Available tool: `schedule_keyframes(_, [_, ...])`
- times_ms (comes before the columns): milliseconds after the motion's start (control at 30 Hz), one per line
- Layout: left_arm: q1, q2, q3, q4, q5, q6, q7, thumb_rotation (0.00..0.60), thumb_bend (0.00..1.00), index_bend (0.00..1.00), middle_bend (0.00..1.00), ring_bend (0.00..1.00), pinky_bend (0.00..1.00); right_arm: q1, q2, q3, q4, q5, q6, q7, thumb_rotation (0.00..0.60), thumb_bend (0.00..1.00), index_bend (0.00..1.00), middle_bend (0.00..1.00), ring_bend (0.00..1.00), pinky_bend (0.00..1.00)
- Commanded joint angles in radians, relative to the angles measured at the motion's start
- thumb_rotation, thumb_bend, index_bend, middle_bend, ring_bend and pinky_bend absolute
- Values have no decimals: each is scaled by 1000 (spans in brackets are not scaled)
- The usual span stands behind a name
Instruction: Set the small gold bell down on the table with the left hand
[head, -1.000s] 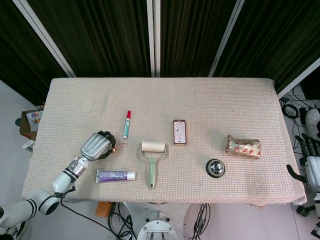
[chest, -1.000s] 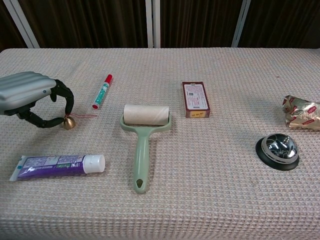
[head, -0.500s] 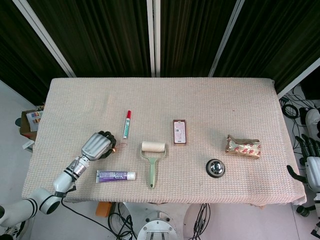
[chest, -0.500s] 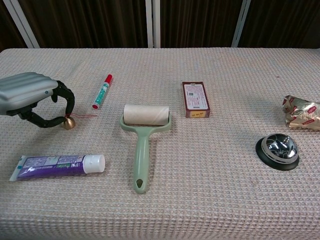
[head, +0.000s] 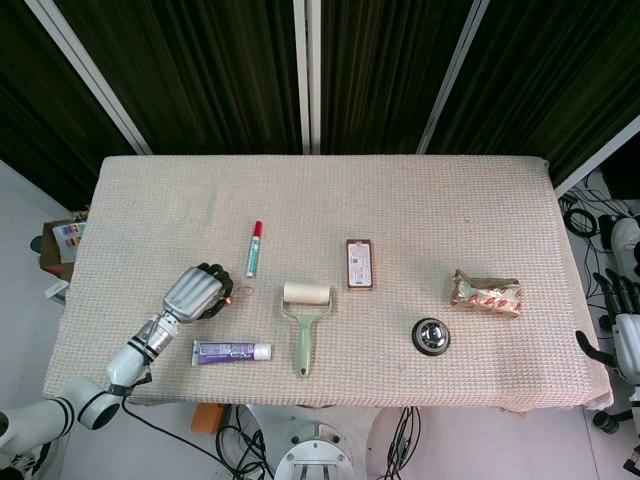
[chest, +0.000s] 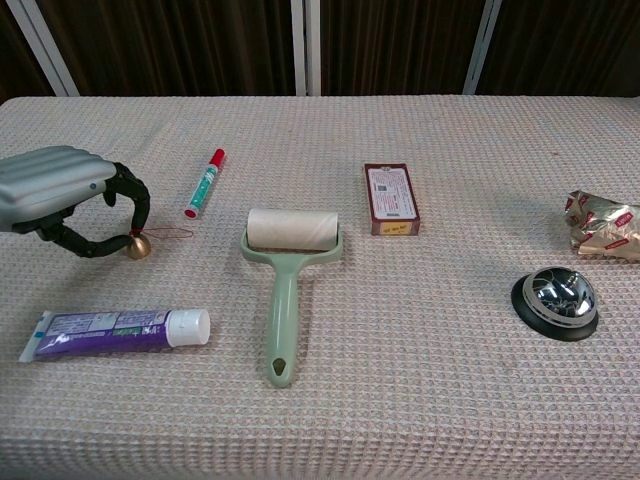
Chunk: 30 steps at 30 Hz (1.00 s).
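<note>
The small gold bell (chest: 137, 246) hangs at cloth level, touching or just above the table, with its red cord (chest: 176, 233) trailing to the right. My left hand (chest: 58, 192) is at the table's left side, and its curled dark fingertips pinch the bell from above. In the head view the left hand (head: 192, 292) hides most of the bell (head: 229, 295). My right hand (head: 622, 338) hangs off the table's right edge, fingers apart and holding nothing.
A purple toothpaste tube (chest: 115, 330) lies just in front of the left hand, with a red-capped marker (chest: 204, 184) behind the bell. A green lint roller (chest: 285, 290) lies to the right. Further right are a brown box (chest: 390, 199), a call bell (chest: 556, 304) and a gold wrapper (chest: 604, 224).
The left hand has sunk very slightly. The bell stays in the same spot between the fingertips. Nothing else has moved.
</note>
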Motion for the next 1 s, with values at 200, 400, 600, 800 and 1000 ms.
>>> schedule_keyframes(200, [-2, -5, -1, 5, -3, -4, -5, 600, 409, 544, 444, 312, 403, 0, 0, -1, 0, 4, -5, -1, 600, 198, 0, 0, 0, 0])
schedule_keyframes(400, [-1, -12, -5, 16, -6, 2, -4, 600, 417, 586, 484, 346, 432, 0, 1, -1, -1, 5, -7, -2, 600, 197, 0, 0, 0, 0])
schedule_keyframes(600, [0, -20, -6, 26, -6, 9, 5, 600, 427, 619, 520, 382, 467, 0, 2, -2, -1, 7, -11, -3, 600, 197, 0, 0, 0, 0])
schedule_keyframes(800, [1, -22, -12, 29, 0, 28, 10, 600, 428, 655, 555, 416, 506, 1, 5, -2, -6, 6, -13, -6, 600, 197, 0, 0, 0, 0])
schedule_keyframes(1000, [4, -12, -17, 19, 11, 61, 14, 600, 428, 684, 585, 446, 538, 2, 7, -2, -10, 5, -12, -7, 600, 198, 0, 0, 0, 0])
